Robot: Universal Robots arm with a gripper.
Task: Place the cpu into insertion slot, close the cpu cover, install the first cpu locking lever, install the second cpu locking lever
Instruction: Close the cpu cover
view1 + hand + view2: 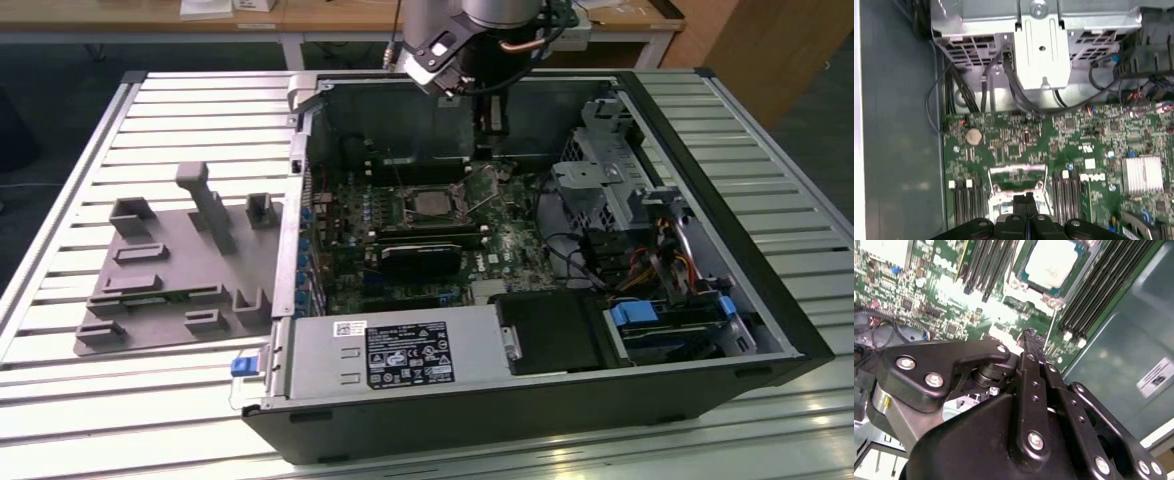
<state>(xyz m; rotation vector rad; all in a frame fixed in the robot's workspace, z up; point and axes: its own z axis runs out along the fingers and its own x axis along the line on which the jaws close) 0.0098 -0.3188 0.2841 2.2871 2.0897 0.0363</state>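
Note:
The cpu (1051, 260), a flat square chip with a dull silvery top, lies in the socket (430, 203) on the green motherboard inside the open computer case. The cpu cover (1019, 169), a thin silvery frame, stands tilted up beside the socket, and the board shows through its open centre. A thin wire locking lever (1051, 322) rises next to the socket. My gripper (1026, 199) hangs inside the case just by the raised cover. Its two black fingers are pressed together with nothing between them. It also shows as the gripper (1029, 336) and the gripper (491, 135).
A metal drive cage (627, 180) with cables fills the exterior view's right of the case. The power supply (387, 350) sits at the front. A black card (420, 255) lies near the socket. A grey fixture block (174, 270) rests on the slatted table outside.

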